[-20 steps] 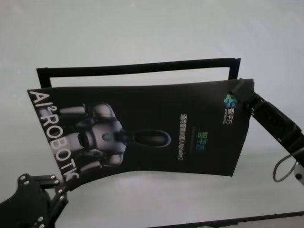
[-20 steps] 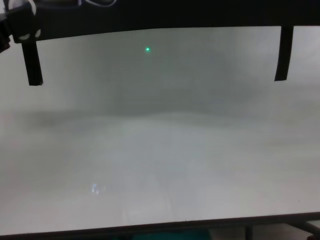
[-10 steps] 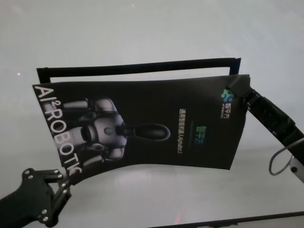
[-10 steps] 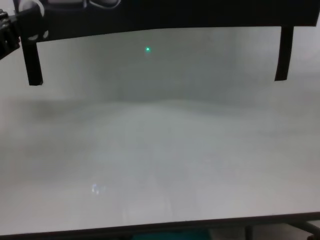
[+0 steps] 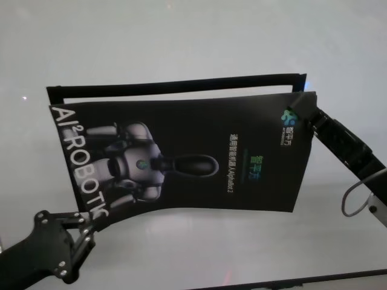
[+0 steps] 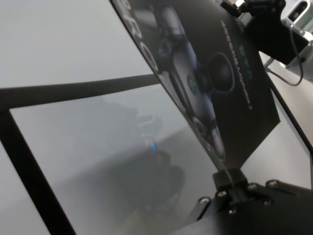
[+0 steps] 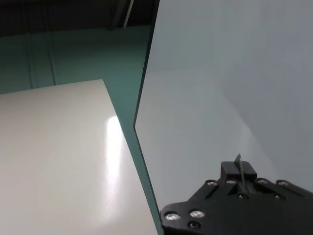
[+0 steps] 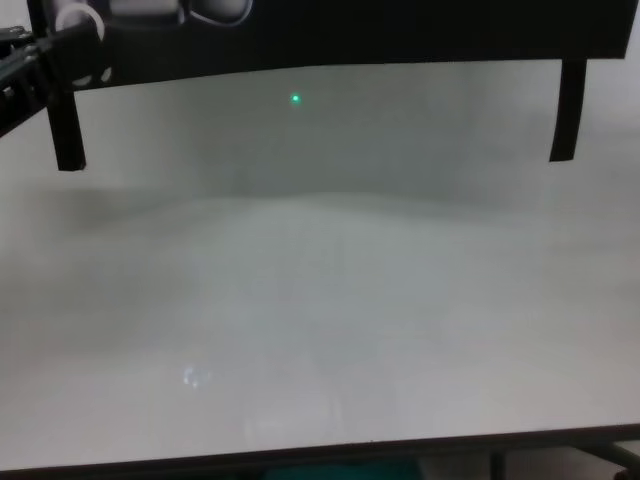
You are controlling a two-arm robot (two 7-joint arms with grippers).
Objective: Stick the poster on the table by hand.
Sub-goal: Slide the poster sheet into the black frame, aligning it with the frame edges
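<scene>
The poster (image 5: pixel 193 157), a black sheet with white lettering and a grey robot picture, hangs bowed above the white table (image 5: pixel 181 36). My left gripper (image 5: pixel 89 222) is shut on its near left corner. My right gripper (image 5: pixel 307 116) is shut on its far right corner. In the left wrist view the fingers (image 6: pixel 230 177) pinch the poster (image 6: pixel 210 73) at its corner. In the right wrist view the poster shows only as a thin edge (image 7: pixel 238 164) between the fingers. In the chest view the poster's lower edge (image 8: pixel 400 35) spans the top and the left gripper (image 8: pixel 40 70) is at the top left.
Narrow black strips form a frame outline on the table behind and under the poster (image 5: pixel 175 84), also in the left wrist view (image 6: pixel 73 90) and chest view (image 8: pixel 68 130) (image 8: pixel 570 110). The table's dark near edge (image 8: pixel 320 458) runs along the bottom. A grey cable loops by the right arm (image 5: pixel 357 202).
My left gripper has moved forward and a little right with the poster's corner. The poster's left side has shifted right and its lower edge reaches farther into the chest view. The right gripper moved a little forward and left.
</scene>
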